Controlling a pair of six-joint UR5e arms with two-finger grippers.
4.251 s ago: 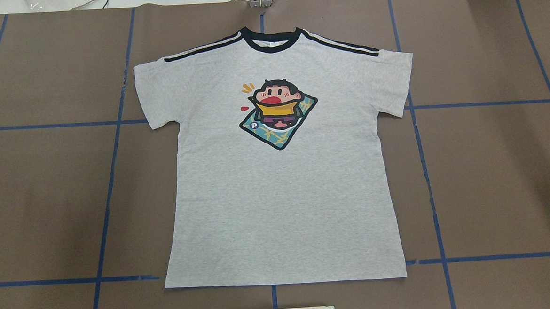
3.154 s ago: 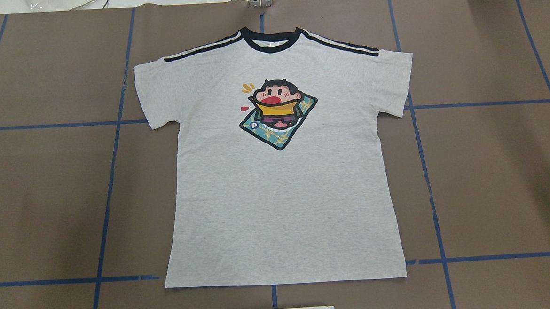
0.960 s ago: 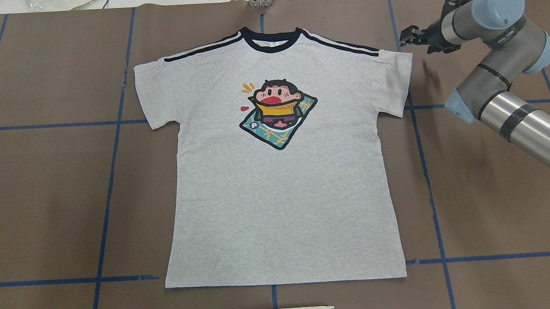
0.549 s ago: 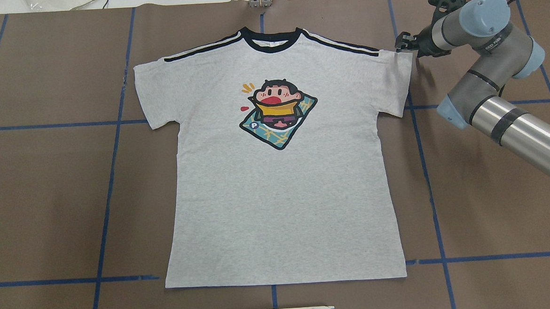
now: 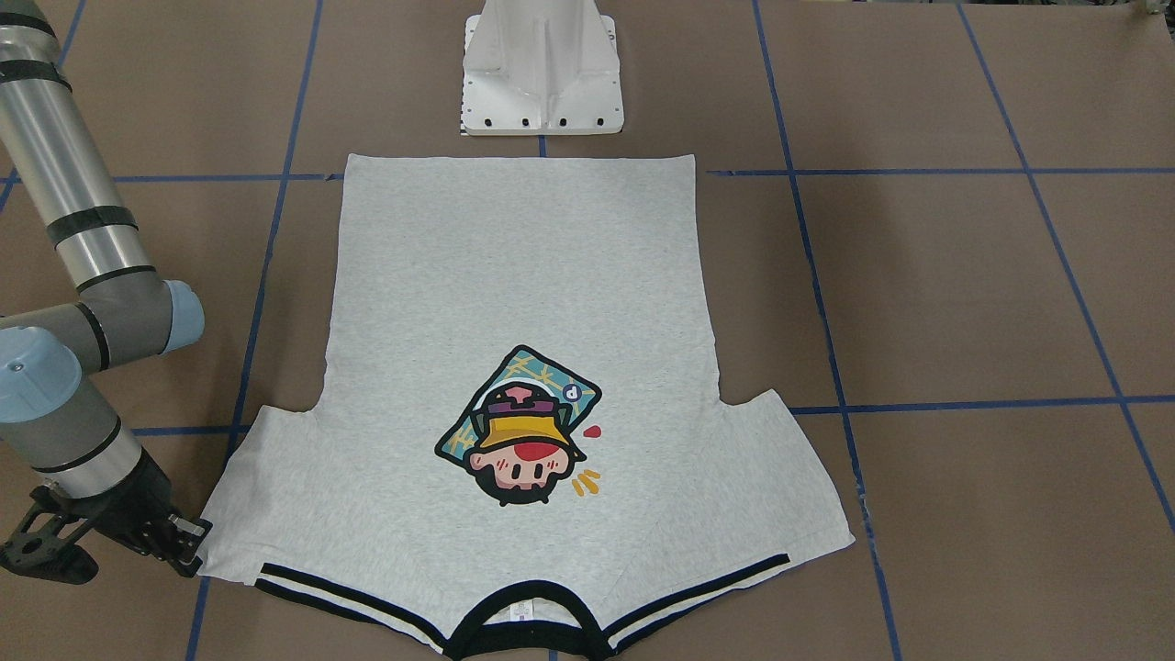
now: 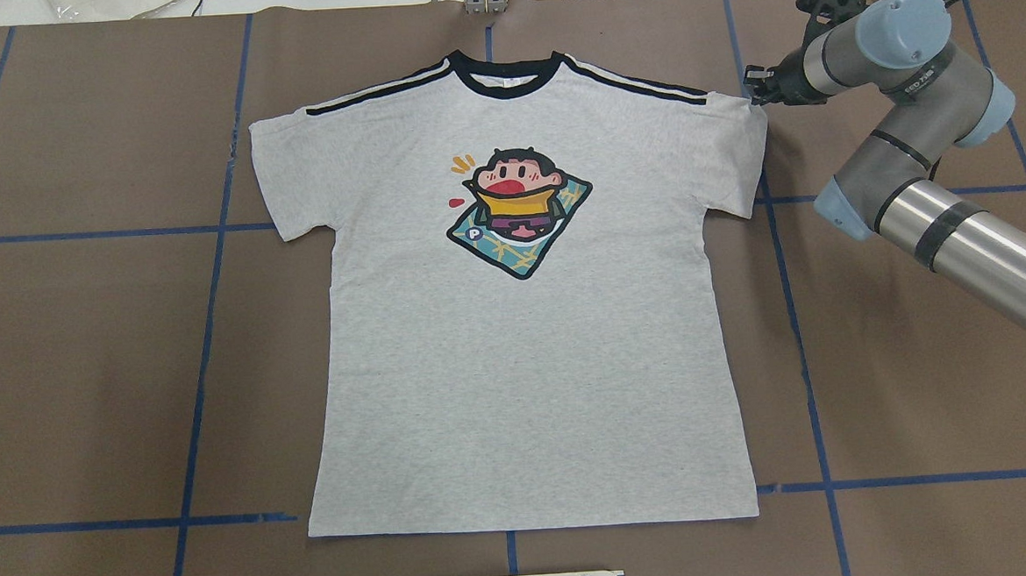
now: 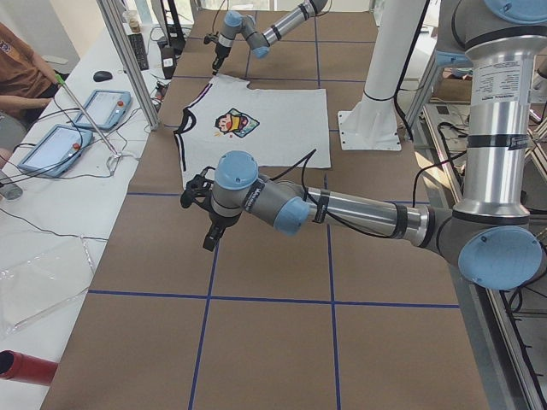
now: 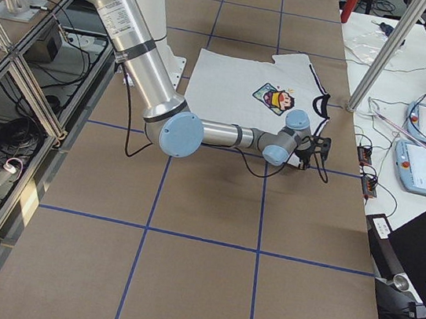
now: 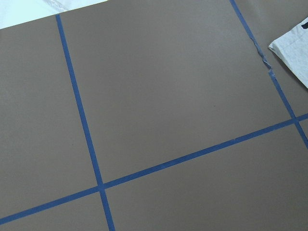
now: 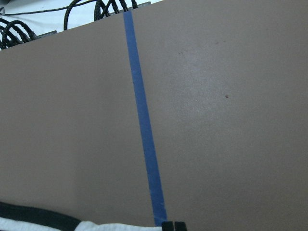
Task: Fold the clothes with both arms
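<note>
**Risk: a thin grip on one sleeve corner**

The T-shirt [image 6: 526, 366] lies flat and face up in the middle of the table [image 6: 86, 345], and nothing is folded yet. The right gripper [image 6: 753, 93] is at the outer corner of the sleeve [image 6: 734, 153], in the upper right of the overhead view. In its wrist view the fingertips [image 10: 167, 225] stand close together, just beside the cloth edge. Whether cloth is between them, I cannot tell. The left gripper [image 7: 208, 232] hangs over bare table, apart from the shirt. It shows only in a side view, so I cannot tell its state.

I judge the main danger to be a pinch that takes only the edge, or only the top layer. Then the sleeve slips out when lifted, or the layers separate and wrinkle. If one arm pulls alone, the whole shirt may drag out of line.
</note>
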